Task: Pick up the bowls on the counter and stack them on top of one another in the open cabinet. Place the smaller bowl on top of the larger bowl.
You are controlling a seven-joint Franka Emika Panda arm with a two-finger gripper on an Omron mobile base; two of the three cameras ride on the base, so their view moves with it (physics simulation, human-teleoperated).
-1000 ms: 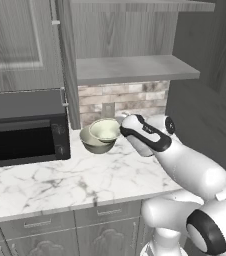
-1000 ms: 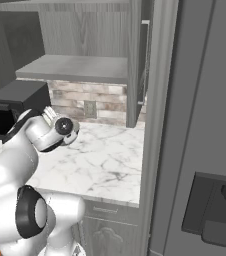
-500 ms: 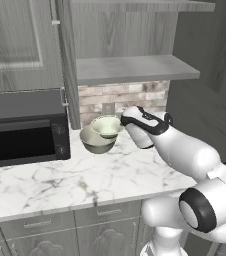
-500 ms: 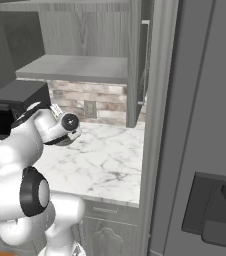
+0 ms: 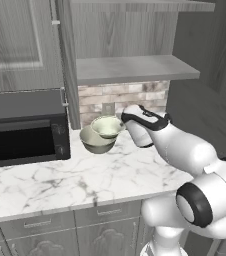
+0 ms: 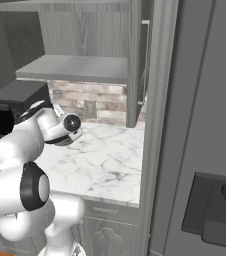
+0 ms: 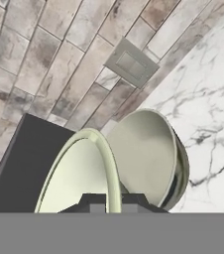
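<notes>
Shut narrow on the near rim of the smaller bowl [image 5: 106, 126], fingertips [image 7: 100, 200] either side of the pale lip at the bottom of the hand view: so stands the hand [image 5: 122, 119]. Over the last second, raised a little and carried slightly toward the arm. A second ago, sat lower against the larger bowl [image 5: 97, 140], the two almost reading as one; now held above it, level or nearly so, overlapping the far right of the big rim in the left base view. Cannot tell from these views whether quite clear of that rim or just brushing it. From the hand view, seen on edge in the foreground, with the larger bowl's cream inside [image 7: 146, 154] beyond it.

No shift in the larger bowl across the three left base pictures: resting on the marble countertop [image 5: 60, 180], just right of the black microwave [image 5: 25, 125] and in front of the brick backsplash with its outlet [image 7: 131, 63].

For the task: a pick-up begun, and with the small bowl first. Nothing yet on the shelf of the open cabinet [image 5: 135, 67], which lies directly above and a good way up. Probably a lift to that shelf next. Worth noting: with the larger bowl left below, no finished stack from this carry alone; needs either a second lift of the small bowl later or a spot on the shelf to one side. Thin rim grip, so some risk of tilting on the way up.
</notes>
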